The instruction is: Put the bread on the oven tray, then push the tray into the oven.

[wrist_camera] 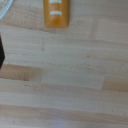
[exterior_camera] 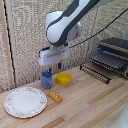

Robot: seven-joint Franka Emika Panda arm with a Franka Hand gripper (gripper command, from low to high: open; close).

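Observation:
The bread (exterior_camera: 55, 96) is a small orange-brown block lying flat on the wooden table, between the plate and the yellow bowl. In the wrist view the bread (wrist_camera: 56, 12) shows at the picture's edge with bare wood around it. My clamp (exterior_camera: 59, 65) hangs under the white wrist, above and behind the bread and apart from it; it looks open and holds nothing. The oven (exterior_camera: 114, 50) stands at the exterior view's right with its door (exterior_camera: 95, 73) folded down. The oven pan (exterior_camera: 108, 60), with thin wire bars, sits partly pulled out.
A blue cup (exterior_camera: 46, 79) and a round yellow bowl (exterior_camera: 63, 78) stand just below the wrist. A white floral plate (exterior_camera: 25, 101) lies at the exterior view's left. A woven screen backs the table.

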